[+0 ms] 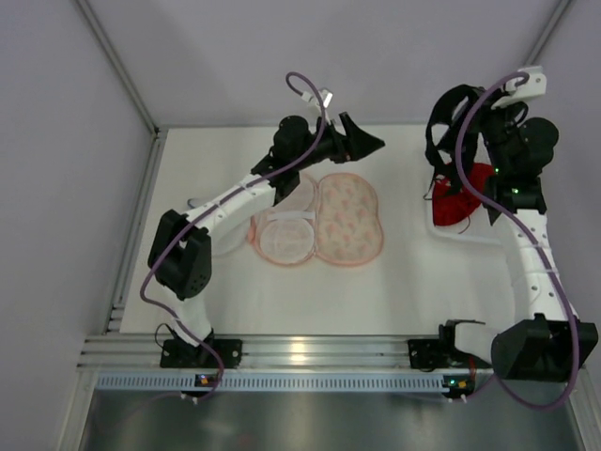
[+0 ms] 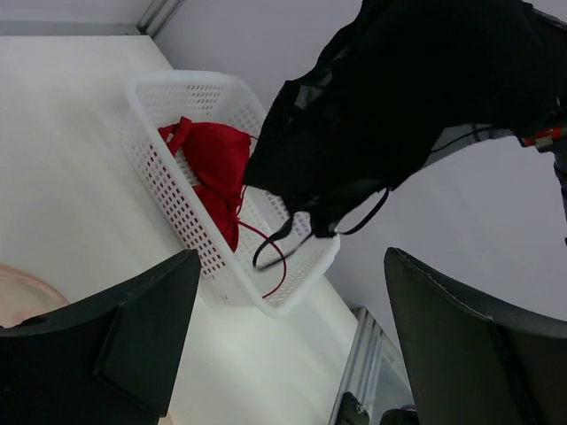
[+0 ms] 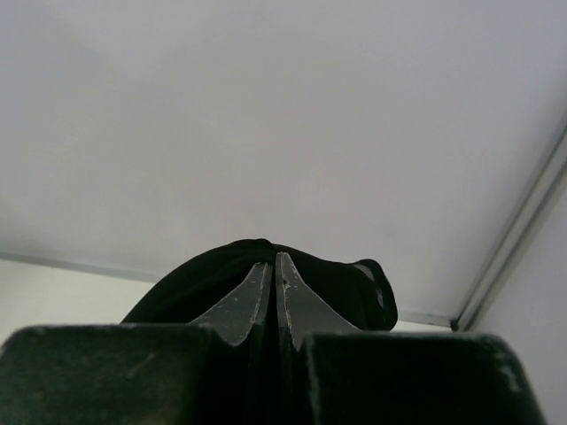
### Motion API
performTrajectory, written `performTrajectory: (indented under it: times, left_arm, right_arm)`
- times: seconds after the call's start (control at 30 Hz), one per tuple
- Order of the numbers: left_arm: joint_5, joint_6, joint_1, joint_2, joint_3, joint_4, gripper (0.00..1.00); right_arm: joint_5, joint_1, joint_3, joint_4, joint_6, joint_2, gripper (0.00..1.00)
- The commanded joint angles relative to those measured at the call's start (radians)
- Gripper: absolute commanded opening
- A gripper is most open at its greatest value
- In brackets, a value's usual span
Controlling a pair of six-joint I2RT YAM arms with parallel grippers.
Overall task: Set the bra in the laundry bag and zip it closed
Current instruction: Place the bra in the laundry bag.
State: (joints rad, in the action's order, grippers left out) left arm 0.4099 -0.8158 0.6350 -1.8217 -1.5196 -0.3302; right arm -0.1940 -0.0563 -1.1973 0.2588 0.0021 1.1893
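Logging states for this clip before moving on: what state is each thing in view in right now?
Laundry bag: unzipped, lying spread open.
Black bra: hanging in the air from the right gripper.
Red bra: lying in the basket.
Left gripper: open, holding nothing.
Right gripper: shut on the black bra.

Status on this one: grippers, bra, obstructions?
Right gripper shut on black bra, held above white basket. Left gripper open, over far edge of laundry bag. Bag lies open. Red bra in basket.
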Motion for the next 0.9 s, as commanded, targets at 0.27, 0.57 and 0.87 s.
performTrajectory:
  times: [0.27,0.57,0.87]
  left_arm:
    - [-0.114,0.214,0.114,-0.025,-0.005,-0.132,0.91]
    - [-0.249,0.259,0.155,-0.113,-0.073,-0.132,0.6]
    - [-0.358,0.316,0.152,-0.096,-0.059,-0.132,0.49]
  right_arm:
    - [-0.03,0.142,-0.007,-0.09,-0.036,-0.016,0.0]
    - [-0.053,0.177,0.047,-0.096,-0.034,-0.063,0.0]
    - [-0.056,0.19,0.059,-0.119,-0.071,-0.094,0.0]
